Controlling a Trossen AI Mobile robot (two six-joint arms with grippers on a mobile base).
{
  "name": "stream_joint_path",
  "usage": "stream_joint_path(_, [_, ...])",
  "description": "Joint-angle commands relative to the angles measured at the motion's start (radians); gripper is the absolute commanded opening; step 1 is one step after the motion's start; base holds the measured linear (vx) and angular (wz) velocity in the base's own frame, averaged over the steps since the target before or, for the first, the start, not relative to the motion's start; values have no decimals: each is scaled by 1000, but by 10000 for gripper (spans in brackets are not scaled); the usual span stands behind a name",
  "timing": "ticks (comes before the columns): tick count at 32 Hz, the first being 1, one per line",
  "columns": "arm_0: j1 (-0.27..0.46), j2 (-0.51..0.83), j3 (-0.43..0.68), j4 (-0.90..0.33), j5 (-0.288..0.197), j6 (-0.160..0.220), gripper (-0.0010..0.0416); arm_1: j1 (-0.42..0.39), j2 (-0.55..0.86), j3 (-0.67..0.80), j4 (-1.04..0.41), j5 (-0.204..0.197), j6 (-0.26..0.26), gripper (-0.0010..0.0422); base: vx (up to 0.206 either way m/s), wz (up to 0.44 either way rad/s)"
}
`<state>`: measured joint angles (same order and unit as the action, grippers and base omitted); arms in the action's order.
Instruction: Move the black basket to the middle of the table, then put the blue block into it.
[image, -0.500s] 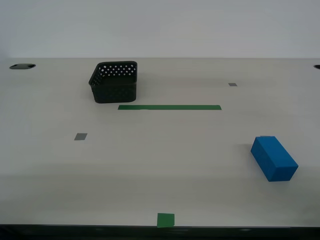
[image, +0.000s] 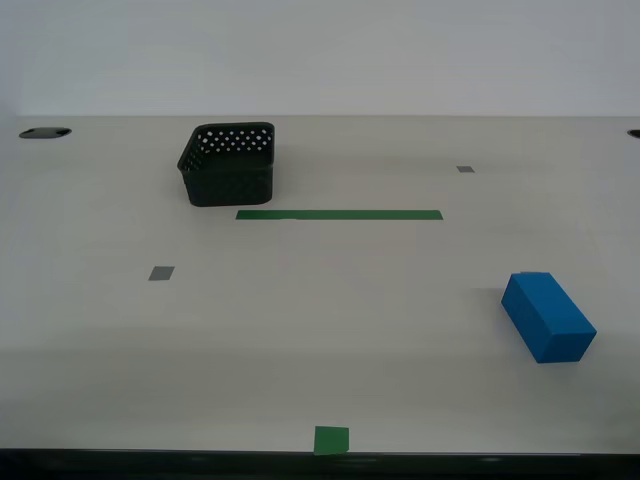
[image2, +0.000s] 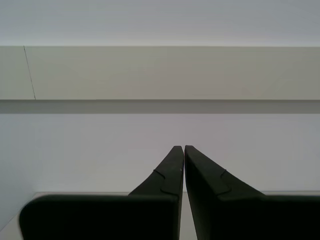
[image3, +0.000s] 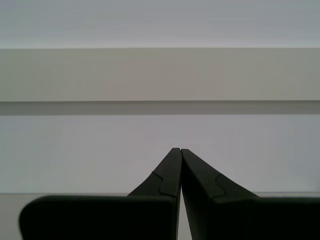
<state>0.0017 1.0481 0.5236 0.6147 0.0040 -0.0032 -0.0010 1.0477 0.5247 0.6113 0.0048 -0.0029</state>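
Observation:
The black basket (image: 229, 163) stands upright on the off-white table (image: 320, 330) at the back, toward the exterior view's left, just behind the left end of the green tape strip (image: 339, 214). The blue block (image: 547, 316) lies flat near the front at the exterior view's right. Neither arm shows in the exterior view. My first gripper (image3: 177, 150) is shut and empty, pointing at a pale wall. My second gripper (image2: 181, 147) is shut and empty, facing the same wall. Neither wrist view shows the basket or the block.
Grey square marks lie on the table, one (image: 161, 273) at the left and one (image: 465, 169) at the back right. A green square mark (image: 331, 440) sits at the front edge. A dark hole (image: 44, 132) is at the table's far left corner.

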Motion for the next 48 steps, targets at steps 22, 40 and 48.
stream_joint_path(22, [1,0,1,-25,0,8,1,-5,83,469,-1099,3,-167,0,0,0])
stream_joint_path(40, [4,0,1,-79,0,25,1,-82,686,743,-1244,48,-139,33,0,0])
stream_joint_path(48, [5,0,1,-82,0,26,1,-139,885,929,-1263,48,-142,185,0,0])
